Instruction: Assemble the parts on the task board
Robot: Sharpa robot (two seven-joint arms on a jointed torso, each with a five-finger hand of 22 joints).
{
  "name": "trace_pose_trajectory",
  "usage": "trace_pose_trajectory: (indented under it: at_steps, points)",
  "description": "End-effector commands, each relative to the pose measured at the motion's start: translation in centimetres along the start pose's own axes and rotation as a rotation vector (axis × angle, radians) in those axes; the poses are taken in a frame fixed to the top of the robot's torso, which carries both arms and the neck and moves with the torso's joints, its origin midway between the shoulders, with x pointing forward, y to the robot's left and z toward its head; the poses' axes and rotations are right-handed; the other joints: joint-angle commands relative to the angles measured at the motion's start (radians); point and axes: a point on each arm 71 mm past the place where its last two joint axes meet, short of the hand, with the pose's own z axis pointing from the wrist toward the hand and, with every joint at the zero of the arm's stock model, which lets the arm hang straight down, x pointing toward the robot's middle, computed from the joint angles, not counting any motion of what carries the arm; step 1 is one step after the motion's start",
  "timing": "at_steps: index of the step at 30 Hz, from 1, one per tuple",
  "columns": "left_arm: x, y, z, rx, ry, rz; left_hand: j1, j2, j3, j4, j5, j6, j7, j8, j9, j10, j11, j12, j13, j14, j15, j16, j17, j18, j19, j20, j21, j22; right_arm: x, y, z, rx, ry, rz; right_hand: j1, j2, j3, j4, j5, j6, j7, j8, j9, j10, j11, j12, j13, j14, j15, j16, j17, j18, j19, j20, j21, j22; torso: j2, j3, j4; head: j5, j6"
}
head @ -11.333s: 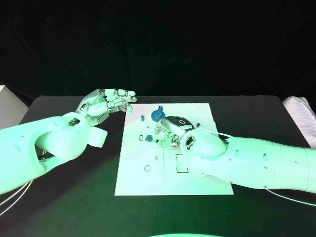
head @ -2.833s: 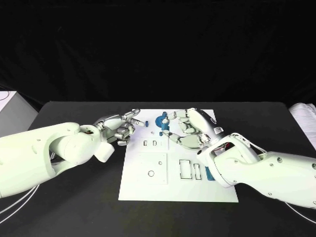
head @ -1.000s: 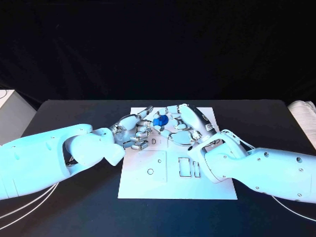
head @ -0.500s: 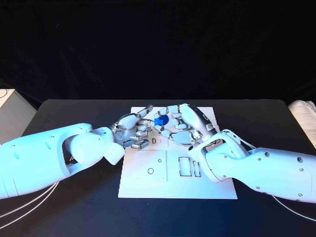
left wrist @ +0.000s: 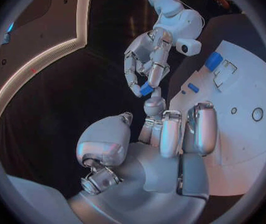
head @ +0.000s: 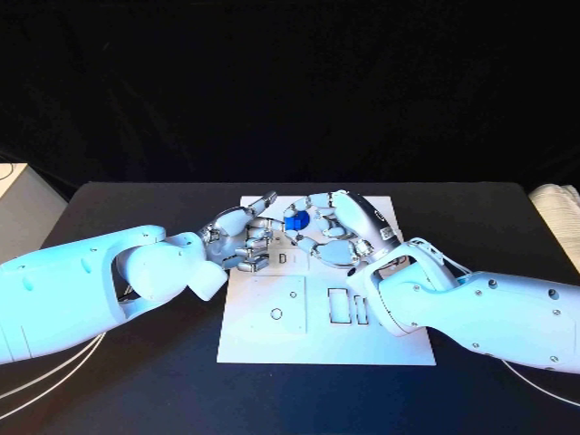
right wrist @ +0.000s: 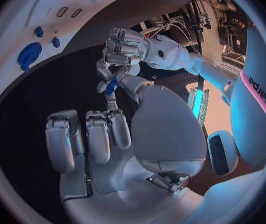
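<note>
The two hands have closed together above the task board [head: 327,337]; the right hand [head: 334,231] pinches the small blue part [head: 295,220] and a left finger touches it — the finger looks to be pushing the part in the right hand's grip.

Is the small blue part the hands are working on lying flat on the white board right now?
No: the blue part is pinched in the fingertips of the right hand, off the task board.

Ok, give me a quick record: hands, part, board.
left hand: a fingertip on the part, over the board's far end
right hand: fingertips on the part from the other side
part: blue, pinched in the right hand's fingertips, off the board
board: white, lying flat; other blue pieces lie on it
</note>
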Motion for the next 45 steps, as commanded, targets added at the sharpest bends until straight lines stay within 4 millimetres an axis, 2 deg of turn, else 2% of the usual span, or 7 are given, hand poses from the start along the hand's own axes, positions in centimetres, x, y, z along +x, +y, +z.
trace_pose_trajectory:
  at_steps: [1,11,15,19,33,38,45]
  points:
    - [0.09,-0.12,0.04,0.011,0.006,0.002,0.004,0.007,-0.007,-0.001,-0.001,0.008,-0.001,0.004,0.002,0.01,0.0,0.007,0.003,0.104,-0.008,0.005,0.262,-0.02,0.007,-0.003,0.006,0.007,-0.04,0.23,-0.03,-0.019,-0.011,0.0,0.01,-0.003,-0.001,-0.007,0.002,0.0,-0.004,0.003,0.002,0.021,-0.001,0.006,0.169,0.102,-0.005,0.004,0.255,-0.007,0.105,-0.007,0.004,0.263,0.0,0.0004,-0.0005,-0.001,0.001]
    - [0.28,-0.03,0.17,0.002,0.002,0.004,0.038,0.011,-0.07,-0.001,-0.001,-0.097,0.024,-0.088,-0.032,-0.023,0.021,-0.032,-0.037,0.086,0.01,-0.018,0.217,-0.014,-0.016,0.009,-0.005,-0.02,0.12,0.62,0.04,-0.03,-0.016,0.013,0.012,-0.002,0.0,-0.01,0.002,0.0,-0.004,0.003,0.002,0.021,-0.001,0.007,0.169,0.102,-0.005,0.005,0.257,-0.007,0.105,-0.006,0.004,0.263,0.0,-0.0002,0.0007,0.0,0.003]
    - [0.38,-0.19,0.3,0.027,-0.01,-0.008,0.068,0.031,-0.134,-0.003,-0.002,-0.118,0.021,-0.112,-0.045,-0.228,0.02,-0.238,-0.275,0.007,0.009,-0.115,0.058,0.021,-0.15,0.013,-0.08,-0.191,0.3,0.67,0.17,-0.027,-0.012,0.018,0.012,-0.002,0.0,-0.01,0.002,0.0,-0.004,0.003,0.002,0.021,-0.001,0.007,0.169,0.102,-0.005,0.005,0.257,-0.007,0.105,-0.006,0.004,0.263,-0.001,-0.0013,-0.0001,0.0,0.004]
    - [0.43,-0.37,0.35,0.055,-0.018,-0.018,0.093,0.045,-0.187,-0.001,-0.001,-0.124,0.03,-0.118,-0.051,-0.306,0.029,-0.288,-0.319,-0.087,0.02,-0.212,-0.081,0.056,-0.297,0.023,-0.179,-0.374,0.41,0.67,0.25,-0.025,-0.009,0.021,0.012,-0.002,0.0,-0.01,0.002,0.0,-0.004,0.003,0.002,0.021,-0.001,0.007,0.169,0.102,-0.005,0.005,0.257,-0.007,0.105,-0.006,0.004,0.263,-0.001,-0.0008,-0.0017,0.001,0.005]
    - [0.83,-0.68,0.46,0.098,0.032,-0.072,0.045,0.052,-0.193,0.001,-0.001,-0.025,0.014,-0.041,-0.017,-0.248,0.02,-0.16,-0.279,-0.01,0.013,-0.113,0.042,0.026,-0.171,0.022,-0.111,-0.219,0.52,0.77,0.28,-0.028,-0.008,0.025,0.013,-0.002,0.001,-0.011,0.001,0.0,-0.004,0.003,0.002,0.021,0.0,0.006,0.169,0.102,-0.004,0.005,0.256,-0.007,0.105,-0.006,0.004,0.263,0.0,-0.0001,-0.0003,0.001,0.009]
    - [0.82,-0.63,0.47,0.088,0.052,-0.071,0.024,0.052,-0.162,0.0,-0.002,-0.001,0.003,-0.024,0.006,-0.135,0.008,-0.041,-0.133,0.046,0.002,-0.056,0.137,0.004,-0.084,0.01,-0.056,-0.106,0.53,0.86,0.25,-0.033,-0.01,0.027,0.013,-0.002,0.001,-0.011,0.001,0.0,-0.004,0.003,0.002,0.021,0.0,0.006,0.169,0.102,-0.004,0.005,0.256,-0.007,0.105,-0.006,0.004,0.263,0.0,0.0004,-0.0002,0.0,0.008]
    - [0.92,-0.41,0.57,0.054,0.086,-0.047,0.009,0.051,-0.156,0.0,-0.002,0.019,-0.006,-0.015,0.027,-0.068,-0.001,0.026,-0.043,0.077,-0.006,-0.023,0.2,-0.013,-0.022,0.002,-0.019,-0.024,0.57,1.08,0.16,-0.04,-0.013,0.034,0.014,-0.001,0.002,-0.012,0.001,0.0,-0.003,0.003,0.002,0.021,0.0,0.007,0.169,0.102,-0.004,0.005,0.257,-0.007,0.105,-0.006,0.004,0.263,0.001,-0.0001,-0.0011,0.0,0.007]
